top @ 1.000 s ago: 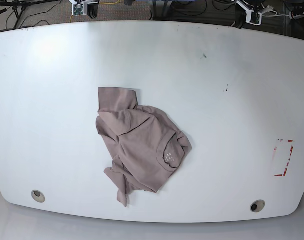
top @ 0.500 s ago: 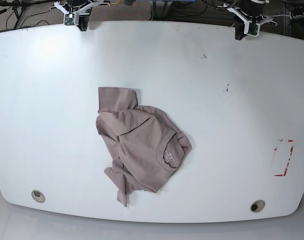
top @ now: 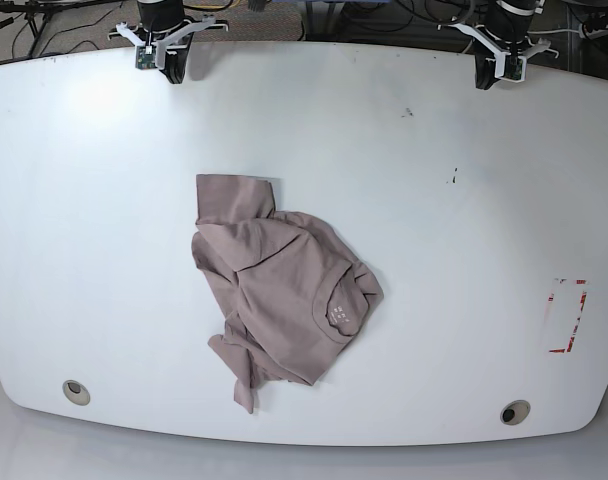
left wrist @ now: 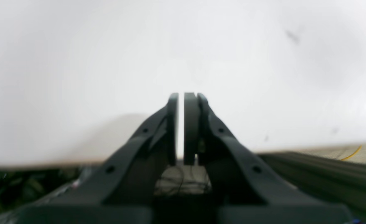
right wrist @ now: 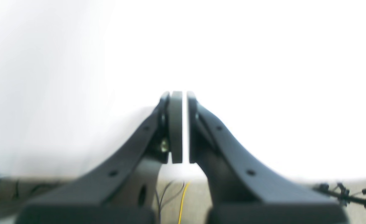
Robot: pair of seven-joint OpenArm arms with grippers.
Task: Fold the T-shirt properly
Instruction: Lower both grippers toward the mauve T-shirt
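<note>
T-shirt [top: 282, 285] crumpled mid-table [top: 464, 250] | both fingers nearly closed, empty | red-marked rectangle [top: 567, 316] well apart

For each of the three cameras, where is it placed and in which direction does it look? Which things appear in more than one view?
Base: high above, looking down on the white table with the crumpled T-shirt; both arms show at the far edge, left gripper, right gripper.
Left wrist: behind the left gripper, facing bare tabletop; fingers nearly shut.
Right wrist: behind the right gripper, facing bright tabletop; fingers nearly shut.
Shared: all views show the table; neither wrist view shows the T-shirt.
</note>
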